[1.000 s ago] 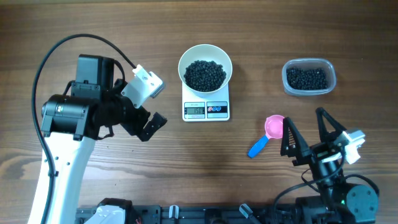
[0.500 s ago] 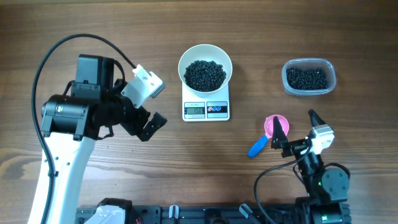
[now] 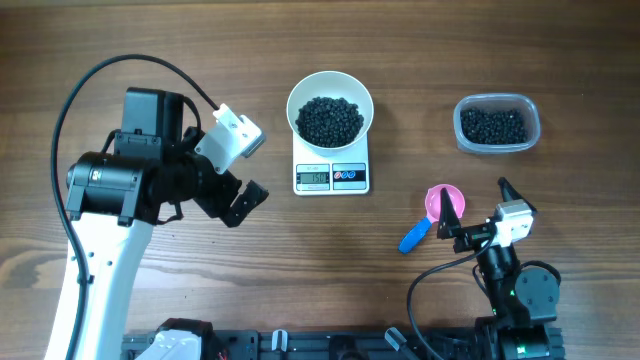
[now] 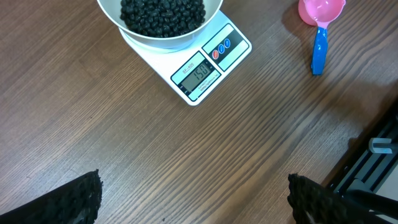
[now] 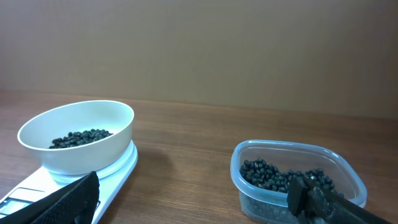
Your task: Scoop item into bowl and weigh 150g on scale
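The white bowl (image 3: 330, 92) stands on the white scale (image 3: 331, 176), part filled with the black item (image 3: 330, 120). The scale's display (image 4: 199, 71) reads 150. A pink scoop with a blue handle (image 3: 430, 215) lies on the table right of the scale. My left gripper (image 3: 245, 167) hangs open left of the scale, with only bare wood between its fingers (image 4: 74, 199). My right gripper (image 3: 473, 203) is open beside the scoop and holds nothing. In the right wrist view it (image 5: 199, 199) faces the gap between the bowl (image 5: 93, 155) and the tub.
A clear plastic tub (image 3: 497, 124) holding more black pieces sits at the back right; it also appears in the right wrist view as the tub (image 5: 298, 180). The arms' bases and a black rail line the near table edge (image 3: 330, 345).
The right arm moved down and its gripper turned, within the first half second; it has held still since. Left arm, bowl, scale and scoop are unmoved.
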Available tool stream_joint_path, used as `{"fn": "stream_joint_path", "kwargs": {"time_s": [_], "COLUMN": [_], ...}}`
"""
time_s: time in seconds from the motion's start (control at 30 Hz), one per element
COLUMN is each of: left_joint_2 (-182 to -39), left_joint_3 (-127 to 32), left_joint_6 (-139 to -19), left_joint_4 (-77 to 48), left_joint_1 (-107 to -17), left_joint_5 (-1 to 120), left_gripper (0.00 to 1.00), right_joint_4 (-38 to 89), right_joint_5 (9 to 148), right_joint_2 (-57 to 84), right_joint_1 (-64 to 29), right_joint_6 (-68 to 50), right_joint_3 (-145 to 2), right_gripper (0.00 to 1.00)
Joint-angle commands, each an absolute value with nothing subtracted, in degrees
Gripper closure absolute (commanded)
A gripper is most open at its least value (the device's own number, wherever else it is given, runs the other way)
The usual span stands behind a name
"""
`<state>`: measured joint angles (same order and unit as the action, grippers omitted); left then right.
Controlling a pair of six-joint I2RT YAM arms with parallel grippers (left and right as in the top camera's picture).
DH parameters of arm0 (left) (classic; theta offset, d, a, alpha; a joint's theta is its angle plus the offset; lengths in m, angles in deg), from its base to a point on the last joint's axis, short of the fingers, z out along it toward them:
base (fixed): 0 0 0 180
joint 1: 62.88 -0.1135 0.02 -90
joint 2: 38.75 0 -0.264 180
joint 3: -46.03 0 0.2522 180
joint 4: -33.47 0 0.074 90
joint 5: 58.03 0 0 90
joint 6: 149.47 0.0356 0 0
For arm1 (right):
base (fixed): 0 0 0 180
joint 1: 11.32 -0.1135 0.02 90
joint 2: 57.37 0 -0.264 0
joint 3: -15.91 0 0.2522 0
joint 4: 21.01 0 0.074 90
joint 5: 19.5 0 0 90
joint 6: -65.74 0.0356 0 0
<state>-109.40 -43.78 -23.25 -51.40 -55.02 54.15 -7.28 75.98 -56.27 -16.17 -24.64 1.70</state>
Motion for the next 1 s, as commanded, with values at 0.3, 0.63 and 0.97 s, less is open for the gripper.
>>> {"fn": "stream_joint_path", "kwargs": {"time_s": [0.3, 0.63, 0.97], "left_joint_2": [-109.0, -77.8, -48.4], "left_joint_3": [-43.6, -28.8, 10.1], "left_joint_6": [-22.4, -43.7, -67.7], "left_joint_4": [-52.8, -40.8, -2.0], "left_joint_1": [-55.3, -55.4, -55.4], "left_joint_5": [54.2, 51.5, 41.9], "left_gripper": [0.0, 0.0, 0.0], "right_joint_4": [-7.4, -7.4, -7.4], "right_joint_5": [75.0, 75.0, 75.0], "right_joint_2": [-57.2, -57.2, -57.2], "right_joint_1": [-16.3, -16.3, -16.3], "right_joint_6": [-25.7, -25.7, -25.7], "right_joint_3": [1.9, 1.9, 1.9], "right_gripper": [0.0, 0.0, 0.0]}}
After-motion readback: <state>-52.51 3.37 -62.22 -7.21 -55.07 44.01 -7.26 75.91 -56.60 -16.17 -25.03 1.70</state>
